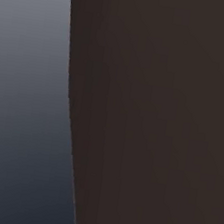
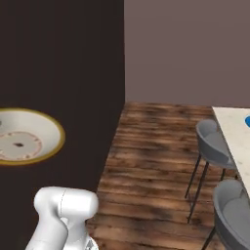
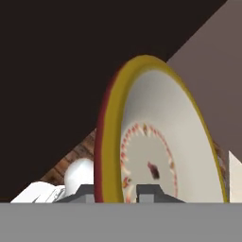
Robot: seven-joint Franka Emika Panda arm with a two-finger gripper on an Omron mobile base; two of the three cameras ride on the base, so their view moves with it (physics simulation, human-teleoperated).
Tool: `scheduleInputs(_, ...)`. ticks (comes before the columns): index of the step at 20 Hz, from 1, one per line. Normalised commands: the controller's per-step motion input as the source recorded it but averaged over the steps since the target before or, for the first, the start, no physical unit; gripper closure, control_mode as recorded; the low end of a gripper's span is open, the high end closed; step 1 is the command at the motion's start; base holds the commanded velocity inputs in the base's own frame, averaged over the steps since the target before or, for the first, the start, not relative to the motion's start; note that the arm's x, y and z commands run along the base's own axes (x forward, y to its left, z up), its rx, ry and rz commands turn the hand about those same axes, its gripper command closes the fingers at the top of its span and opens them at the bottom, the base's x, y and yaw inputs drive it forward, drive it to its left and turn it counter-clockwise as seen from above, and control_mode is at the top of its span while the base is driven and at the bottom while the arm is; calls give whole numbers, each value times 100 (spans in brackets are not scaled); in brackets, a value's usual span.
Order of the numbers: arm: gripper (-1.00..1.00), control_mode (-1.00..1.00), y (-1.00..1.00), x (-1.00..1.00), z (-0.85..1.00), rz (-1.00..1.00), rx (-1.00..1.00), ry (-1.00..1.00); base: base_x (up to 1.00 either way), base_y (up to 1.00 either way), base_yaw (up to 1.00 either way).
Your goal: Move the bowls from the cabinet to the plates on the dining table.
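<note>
In the hand view a shallow beige bowl (image 3: 160, 142) with a yellow-brown rim stands on edge. Its rim sits between the two dark fingertips of my gripper (image 3: 116, 193), which is shut on it. The same bowl (image 2: 24, 136) hangs in the air at the left of the right base view, in front of the dark brown cabinet side (image 2: 63, 58). That dark cabinet side (image 1: 159, 115) also covers most of the left base view. The pale stone dining table (image 2: 234, 136) reaches in at the right edge, with a sliver of a blue plate (image 2: 247, 121) on it.
Two grey chairs (image 2: 212, 141) (image 2: 234, 210) stand along the table's near side. Wooden plank floor (image 2: 146, 171) lies open between the cabinet and the chairs. A mauve wall (image 2: 185, 49) closes the back. A grey surface (image 1: 20, 96) is left of the cabinet.
</note>
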Motion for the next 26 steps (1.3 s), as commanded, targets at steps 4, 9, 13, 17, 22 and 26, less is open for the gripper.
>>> scheduleInputs(4,100,100,0,0,0,0,0,0,100,85,-43)
scheduleInputs(9,100,100,0,0,0,0,0,0,100,87,-41)
scheduleInputs(13,100,100,0,0,0,0,0,0,100,76,-36)
scheduleInputs(17,100,100,0,0,0,0,0,0,100,69,-35)
scheduleInputs(22,100,100,0,0,0,0,0,0,100,71,-35)
scheduleInputs(26,100,100,0,0,0,0,0,0,100,78,-34)
